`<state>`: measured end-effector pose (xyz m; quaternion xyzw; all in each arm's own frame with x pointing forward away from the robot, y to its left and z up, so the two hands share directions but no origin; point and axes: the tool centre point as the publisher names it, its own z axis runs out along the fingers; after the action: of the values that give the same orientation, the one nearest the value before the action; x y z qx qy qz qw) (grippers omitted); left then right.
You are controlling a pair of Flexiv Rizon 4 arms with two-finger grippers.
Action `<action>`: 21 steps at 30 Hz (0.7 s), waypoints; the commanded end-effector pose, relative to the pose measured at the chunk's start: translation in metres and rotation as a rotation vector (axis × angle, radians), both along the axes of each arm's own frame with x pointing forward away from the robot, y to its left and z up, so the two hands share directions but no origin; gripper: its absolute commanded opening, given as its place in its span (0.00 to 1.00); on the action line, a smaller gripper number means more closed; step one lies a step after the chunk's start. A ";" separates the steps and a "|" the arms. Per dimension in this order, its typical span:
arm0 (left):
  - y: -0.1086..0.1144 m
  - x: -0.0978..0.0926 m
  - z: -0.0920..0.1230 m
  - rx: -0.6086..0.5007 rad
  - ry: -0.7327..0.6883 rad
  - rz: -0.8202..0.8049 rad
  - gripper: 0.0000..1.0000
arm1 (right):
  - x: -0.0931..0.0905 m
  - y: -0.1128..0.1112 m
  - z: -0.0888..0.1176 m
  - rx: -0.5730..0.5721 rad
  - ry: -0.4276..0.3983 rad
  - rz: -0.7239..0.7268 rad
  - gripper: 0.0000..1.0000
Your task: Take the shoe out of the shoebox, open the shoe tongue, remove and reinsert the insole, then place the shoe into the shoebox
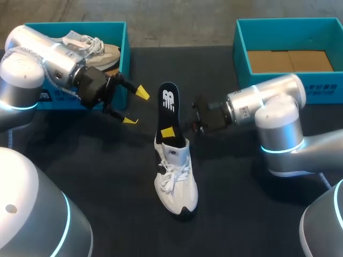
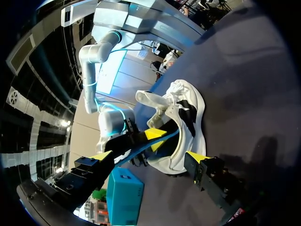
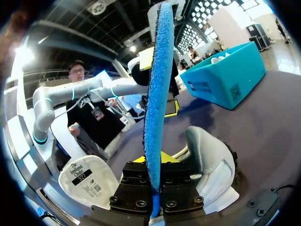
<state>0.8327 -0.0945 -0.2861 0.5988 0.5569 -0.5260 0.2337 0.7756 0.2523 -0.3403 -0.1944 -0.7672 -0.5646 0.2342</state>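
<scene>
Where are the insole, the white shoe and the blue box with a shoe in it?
insole (image 1: pixel 168 100), head view, black top face.
white shoe (image 1: pixel 170 174), head view, laces.
blue box (image 1: pixel 96 27), head view, its back wall.

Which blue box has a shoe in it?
The left box: a pale shoe lies inside it. The right box shows only its brown cardboard floor.

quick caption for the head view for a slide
Right gripper holds the insole upright at the mouth of the white shoe; open left gripper hovers alongside.
</scene>
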 end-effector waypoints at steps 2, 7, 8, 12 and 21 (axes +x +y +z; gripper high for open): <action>0.001 -0.002 -0.001 -0.001 -0.001 0.003 1.00 | -0.006 0.004 -0.008 -0.007 0.017 0.002 0.00; 0.001 -0.002 -0.002 -0.003 0.003 0.002 1.00 | -0.009 0.006 -0.009 -0.015 0.032 0.009 0.00; 0.001 -0.002 -0.002 -0.003 0.004 0.001 1.00 | -0.009 0.006 -0.010 -0.015 0.033 0.009 0.00; 0.001 -0.002 -0.002 -0.004 0.003 -0.001 1.00 | -0.005 0.006 -0.003 -0.025 0.018 0.006 0.16; 0.003 -0.001 -0.001 -0.008 0.002 -0.003 1.00 | -0.004 0.007 0.011 -0.041 -0.029 -0.022 0.32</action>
<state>0.8311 -0.0926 -0.2872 0.5972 0.5554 -0.5287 0.2355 0.7762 0.2585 -0.3331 -0.1946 -0.7790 -0.5545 0.2186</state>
